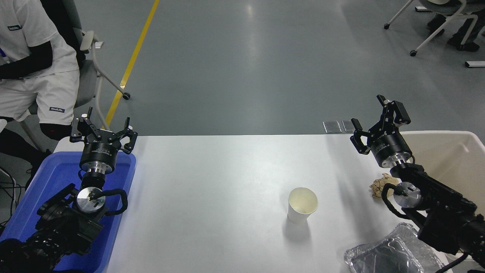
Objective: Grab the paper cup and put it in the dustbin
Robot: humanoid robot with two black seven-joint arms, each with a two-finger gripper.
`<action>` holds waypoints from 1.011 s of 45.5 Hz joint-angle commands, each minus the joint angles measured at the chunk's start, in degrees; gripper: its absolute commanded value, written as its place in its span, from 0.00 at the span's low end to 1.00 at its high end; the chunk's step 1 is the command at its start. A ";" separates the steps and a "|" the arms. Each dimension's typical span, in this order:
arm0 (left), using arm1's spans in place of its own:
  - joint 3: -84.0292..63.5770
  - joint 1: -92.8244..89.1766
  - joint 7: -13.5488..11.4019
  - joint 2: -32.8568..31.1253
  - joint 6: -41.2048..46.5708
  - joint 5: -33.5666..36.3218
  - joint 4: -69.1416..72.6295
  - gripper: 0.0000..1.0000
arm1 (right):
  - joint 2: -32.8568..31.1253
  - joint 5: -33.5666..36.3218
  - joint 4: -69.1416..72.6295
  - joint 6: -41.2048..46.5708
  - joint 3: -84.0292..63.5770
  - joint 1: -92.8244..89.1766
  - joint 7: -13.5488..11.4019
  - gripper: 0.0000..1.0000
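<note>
So the paper cup [302, 205] is just standing upright on the white desk [212, 197], right of center, with nothing touching it. The right gripper [375, 119] is up in the air near the far right edge with its fingers spread wide, well apart from the cup and just beside the dustbin [447, 151], with a crumpled tan paper ball [380, 185] under its arm. The left gripper [103, 131] is parked over the blue tray [57, 178] at the lower left, fingers apart too.
</note>
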 commanded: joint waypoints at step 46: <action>0.08 0.00 0.00 0.00 -0.01 -0.05 -0.02 0.99 | -22.87 -4.60 16.56 19.21 -77.10 46.39 -0.17 1.00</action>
